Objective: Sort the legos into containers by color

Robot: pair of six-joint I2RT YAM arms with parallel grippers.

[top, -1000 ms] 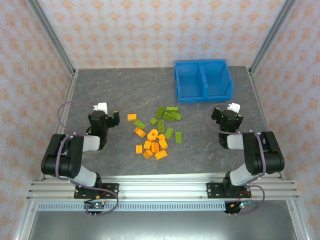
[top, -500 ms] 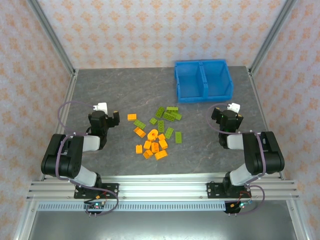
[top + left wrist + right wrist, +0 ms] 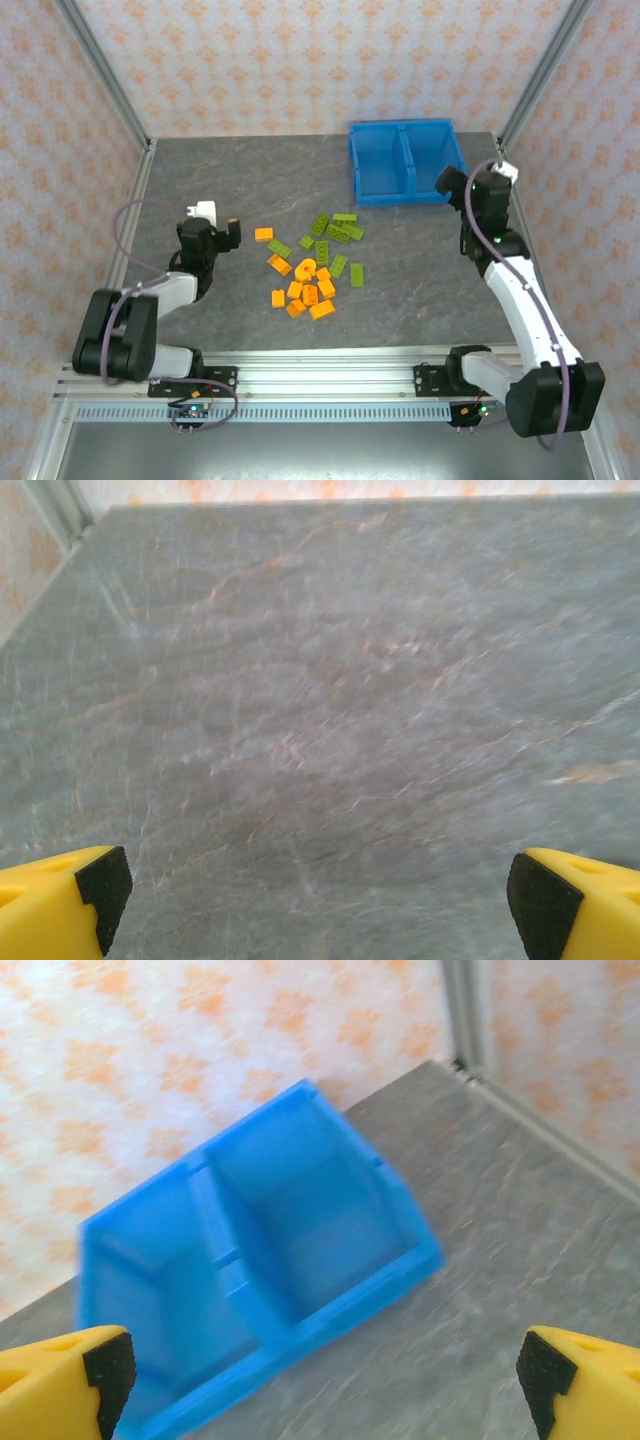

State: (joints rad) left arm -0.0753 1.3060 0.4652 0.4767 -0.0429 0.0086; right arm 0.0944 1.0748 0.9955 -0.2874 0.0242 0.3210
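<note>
Sorting not yet begun: orange and green legos [image 3: 312,268] lie scattered mid-table, blue bin [image 3: 410,196] far right, both compartments bare. Left gripper [image 3: 320,898] and right gripper [image 3: 325,1375] gape wide, holding nothing; next, 1 must reach a brick

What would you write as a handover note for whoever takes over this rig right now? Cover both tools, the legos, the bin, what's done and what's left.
Left tool: open, empty, over bare table.
Right tool: open, empty, facing the blue bin.
Orange legos and green legos: all loose mid-table.
Done: nothing; the bin holds no legos.
Left: sort every lego by color.
</note>
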